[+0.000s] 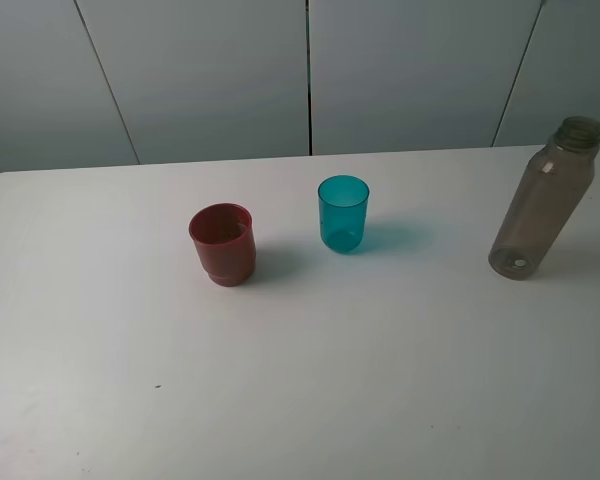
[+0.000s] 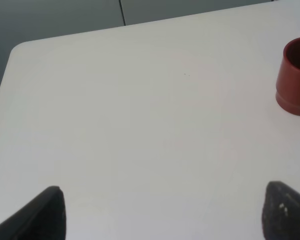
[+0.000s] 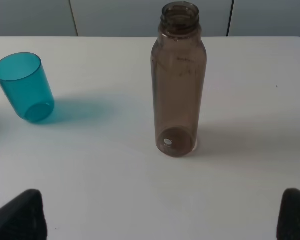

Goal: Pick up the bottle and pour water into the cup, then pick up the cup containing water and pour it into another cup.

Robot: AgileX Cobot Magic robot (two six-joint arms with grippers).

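While the high view lacks hands, wrist views show fingertips [image 3: 20,215].

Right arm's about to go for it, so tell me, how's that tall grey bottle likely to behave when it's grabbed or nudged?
The bottle stands upright, tall and slim on a small base, so a sideways nudge would probably tip it. It looks like thin clear plastic, likely light. Its smooth sides may slip in the open right gripper, and with no cap, tilting could spill anything inside.

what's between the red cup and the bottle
The teal cup stands between the red cup and the bottle, apart from both, in the exterior high view.
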